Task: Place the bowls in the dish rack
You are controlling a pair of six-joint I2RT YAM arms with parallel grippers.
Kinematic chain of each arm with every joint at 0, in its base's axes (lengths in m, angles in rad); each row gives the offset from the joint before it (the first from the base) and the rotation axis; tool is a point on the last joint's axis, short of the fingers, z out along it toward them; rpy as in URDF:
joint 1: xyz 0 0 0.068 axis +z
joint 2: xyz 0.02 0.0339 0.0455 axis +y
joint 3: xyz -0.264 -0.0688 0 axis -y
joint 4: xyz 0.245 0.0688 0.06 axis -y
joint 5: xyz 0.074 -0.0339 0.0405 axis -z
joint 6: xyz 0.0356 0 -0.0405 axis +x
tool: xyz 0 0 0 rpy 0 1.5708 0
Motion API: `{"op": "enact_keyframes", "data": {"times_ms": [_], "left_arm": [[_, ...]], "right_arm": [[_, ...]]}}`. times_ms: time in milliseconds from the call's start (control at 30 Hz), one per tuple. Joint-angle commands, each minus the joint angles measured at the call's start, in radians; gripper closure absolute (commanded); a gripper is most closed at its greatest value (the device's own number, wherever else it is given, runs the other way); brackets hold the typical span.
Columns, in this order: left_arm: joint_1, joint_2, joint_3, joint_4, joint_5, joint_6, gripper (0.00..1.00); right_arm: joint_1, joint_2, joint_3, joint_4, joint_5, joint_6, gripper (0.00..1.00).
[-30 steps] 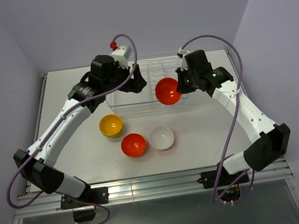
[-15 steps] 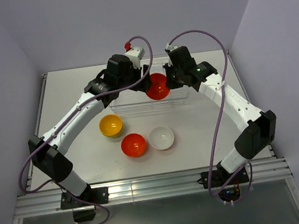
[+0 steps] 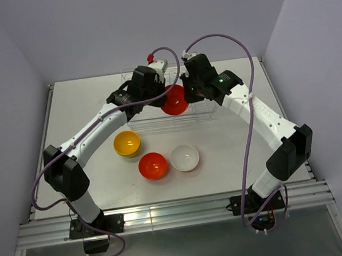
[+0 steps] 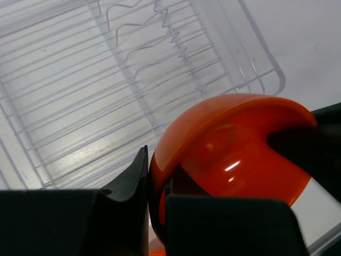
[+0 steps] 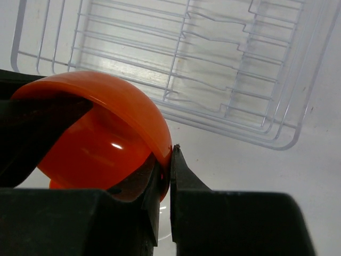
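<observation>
A red-orange bowl [image 3: 174, 100] hangs over the clear dish rack [image 3: 201, 110], held between both arms. My left gripper [image 3: 163, 95] is shut on its left rim. In the left wrist view one finger lies outside and one inside the bowl [image 4: 234, 144], above the rack [image 4: 80, 96]. My right gripper [image 3: 186, 93] pinches the opposite rim; the right wrist view shows the bowl [image 5: 101, 128] edge squeezed between its narrow-set fingers [image 5: 169, 160], with the rack [image 5: 213, 69] behind. On the table lie three more bowls: a yellow-orange bowl [image 3: 127, 143], a red bowl [image 3: 153, 166] and a white bowl [image 3: 185, 158].
The rack stands at the back middle of the white table [image 3: 76, 108], with no bowl seen in it. Purple cables loop above both wrists. Lilac walls close in the back and sides. The three loose bowls sit in front of the rack.
The right arm carried the red-orange bowl left over the rack. The left arm swung right to meet it, and its jaws went from wide open to shut on the rim.
</observation>
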Motion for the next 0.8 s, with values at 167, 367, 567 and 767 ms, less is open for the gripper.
{"op": "enact_keyframes", "data": {"times_ms": [167,367,567,767], "left_arm": [[0.049,-0.041,0.010,0.022,0.127,-0.062,1.00],[0.172,-0.092,-0.036,0.118,0.455,-0.115,1.00],[0.249,-0.142,-0.122,0.285,0.639,-0.181,1.00],[0.290,-0.200,-0.188,0.483,0.784,-0.290,1.00]], "right_arm": [[-0.009,-0.012,0.106,0.018,-0.091,-0.071,0.20],[-0.116,-0.093,0.087,0.034,-0.449,-0.148,0.00],[-0.240,-0.107,0.113,0.044,-0.850,-0.133,0.00],[-0.240,-0.178,0.009,0.265,-0.997,0.063,0.00]]}}
